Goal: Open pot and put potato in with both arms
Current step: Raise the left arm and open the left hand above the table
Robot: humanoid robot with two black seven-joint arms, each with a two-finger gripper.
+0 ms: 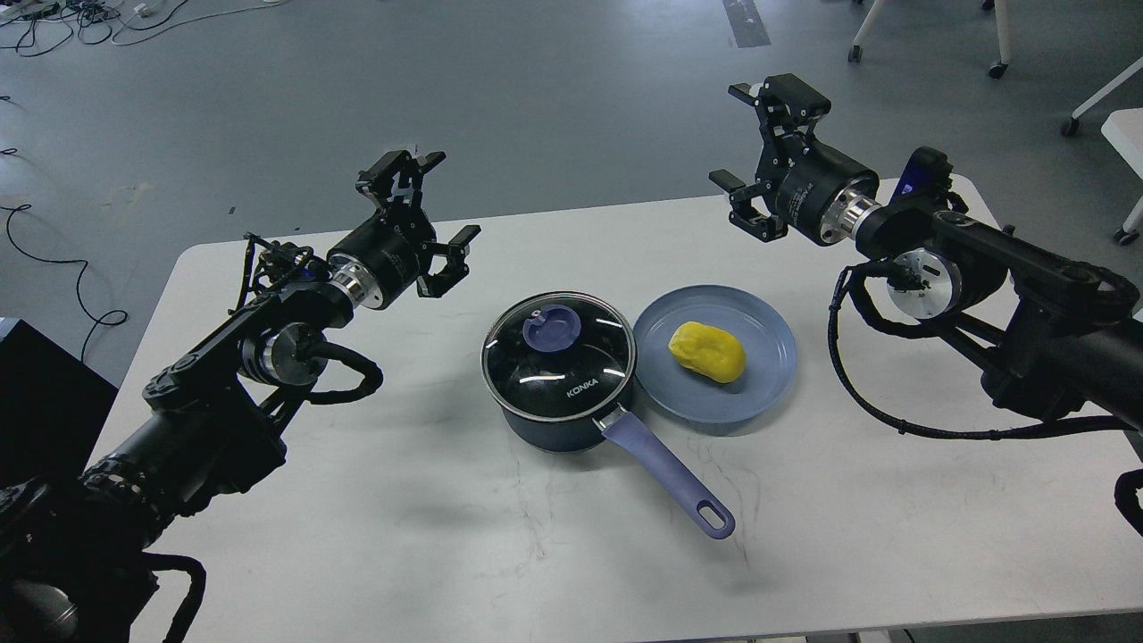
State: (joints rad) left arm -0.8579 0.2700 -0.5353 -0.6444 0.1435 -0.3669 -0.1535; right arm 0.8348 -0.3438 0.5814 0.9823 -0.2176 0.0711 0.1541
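The dark navy pot [554,420] stands at the table's middle, its glass lid [558,357] with a purple knob [551,327] resting on it. Its lavender handle [665,469] points toward the front right. The yellow potato [707,351] lies on a flat blue plate [759,393] just right of the pot. My left gripper [429,210] hovers open above the table, up and left of the pot, holding nothing. My right gripper [755,147] hangs open above the table's far edge, beyond the plate, also holding nothing.
The white table [402,536] carries only the pot and plate. A black box [45,402] sits off the table's left edge. Cables lie on the grey floor at the far left, and chair legs with casters stand at the far right.
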